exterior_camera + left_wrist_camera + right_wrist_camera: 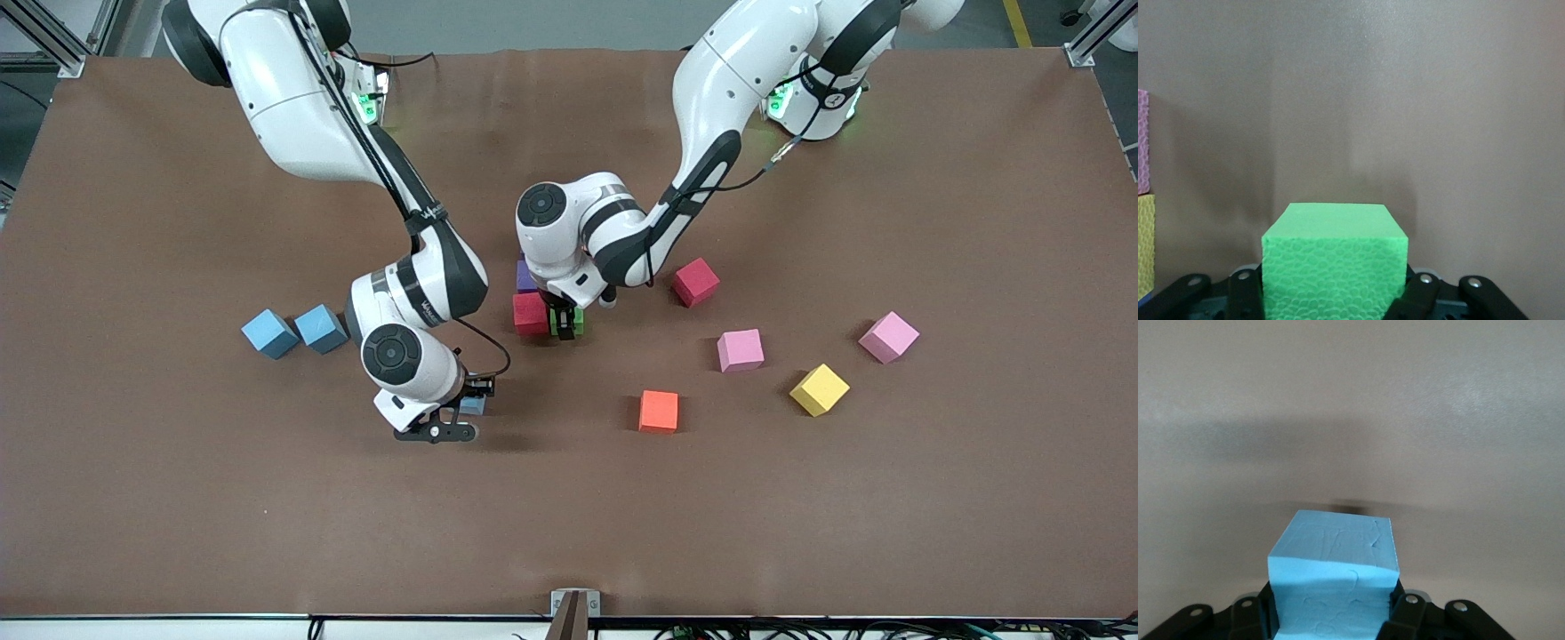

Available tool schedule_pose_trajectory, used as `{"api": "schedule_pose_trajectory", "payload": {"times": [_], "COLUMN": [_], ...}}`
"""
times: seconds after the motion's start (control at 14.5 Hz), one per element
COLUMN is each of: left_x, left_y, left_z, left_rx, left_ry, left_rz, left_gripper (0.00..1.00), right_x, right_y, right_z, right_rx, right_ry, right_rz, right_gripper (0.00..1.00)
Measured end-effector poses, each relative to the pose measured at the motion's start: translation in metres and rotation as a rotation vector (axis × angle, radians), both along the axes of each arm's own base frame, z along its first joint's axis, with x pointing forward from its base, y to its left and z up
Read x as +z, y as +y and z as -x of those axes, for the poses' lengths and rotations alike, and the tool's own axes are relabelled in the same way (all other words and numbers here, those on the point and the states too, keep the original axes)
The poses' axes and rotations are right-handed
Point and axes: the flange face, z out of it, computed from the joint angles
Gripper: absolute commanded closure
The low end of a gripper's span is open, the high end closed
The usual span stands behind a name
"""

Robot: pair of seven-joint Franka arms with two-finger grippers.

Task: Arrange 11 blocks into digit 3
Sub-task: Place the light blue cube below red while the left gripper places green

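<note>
Both arms (302,107) are glossy white shells with black bands at the joints and round dark caps on the wrist housings (391,353). Thin black cables run along the forearms, one looping free near the right wrist (484,342). Green lights glow at each base (782,98). Small dark lettering marks the white shells. Each claw (436,433) is black, with silver screws on its finger links (1425,279).
</note>
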Motion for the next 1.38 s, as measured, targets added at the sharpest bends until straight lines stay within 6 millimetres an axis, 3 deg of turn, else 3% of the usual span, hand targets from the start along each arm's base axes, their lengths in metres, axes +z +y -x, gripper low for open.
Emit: {"api": "schedule_pose_trajectory", "payload": {"times": [0.14, 0.21, 0.28, 0.69, 0.97, 1.17, 1.38], "left_x": [0.0, 0.0, 0.0, 0.003, 0.023, 0.051, 0.098], "left_y": [0.0, 0.0, 0.0, -0.004, -0.005, 0.002, 0.008], "left_z": [0.0, 0.0, 0.0, 0.0, -0.007, -0.008, -0.008], "left_rx": [0.0, -0.001, -0.004, -0.018, -0.011, -0.02, -0.04], "left_ry": [0.0, 0.0, 0.0, -0.008, -0.027, -0.018, -0.024], "left_rz": [0.0, 0.0, -0.001, 0.002, 0.001, -0.062, -0.108], "left_gripper": [0.6, 0.35, 0.0, 0.0, 0.0, 0.0, 0.0], "right_x": [0.0, 0.0, 0.0, 0.0, 0.0, -0.002, -0.003], "right_y": [0.002, 0.002, 0.002, 0.0, 0.003, 0.008, 0.016], "right_z": [0.001, 0.001, 0.001, 0.0, 0.001, 0.004, 0.006], "right_rx": [0.002, 0.002, 0.002, -0.001, 0.003, -0.003, -0.001], "right_ry": [0.001, 0.0, 0.0, -0.001, 0.0, 0.011, -0.003], "right_rz": [-0.002, -0.002, -0.003, -0.003, -0.007, -0.026, -0.042], "right_gripper": [0.6, 0.6, 0.6, 0.6, 0.6, 0.6, 0.6]}}
